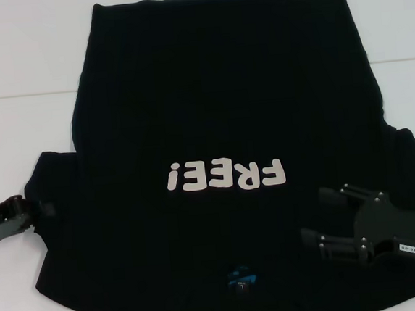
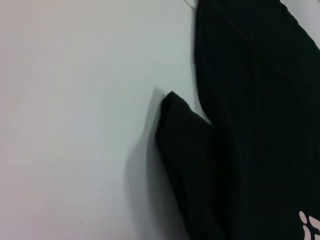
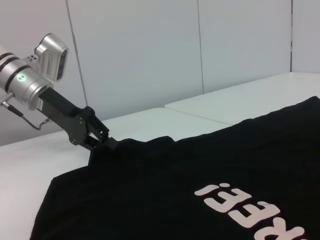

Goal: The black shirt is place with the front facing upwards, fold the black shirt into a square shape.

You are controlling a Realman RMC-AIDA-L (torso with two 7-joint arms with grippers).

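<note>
The black shirt (image 1: 218,111) lies spread on the white table, front up, with its white "FREE!" print (image 1: 225,176) and its blue neck label (image 1: 241,278) toward the near edge. My left gripper (image 1: 39,212) is at the tip of the shirt's left sleeve, low over the table. In the right wrist view the left gripper (image 3: 111,143) has its fingers closing on the sleeve edge, which rises slightly. The left wrist view shows that sleeve (image 2: 185,145) casting a shadow. My right gripper (image 1: 316,216) hovers open over the shirt's near right shoulder, holding nothing.
Bare white table (image 1: 19,84) surrounds the shirt on the left, right and far sides. A seam between two tabletops (image 3: 165,106) runs behind the shirt. Pale wall panels stand beyond the table.
</note>
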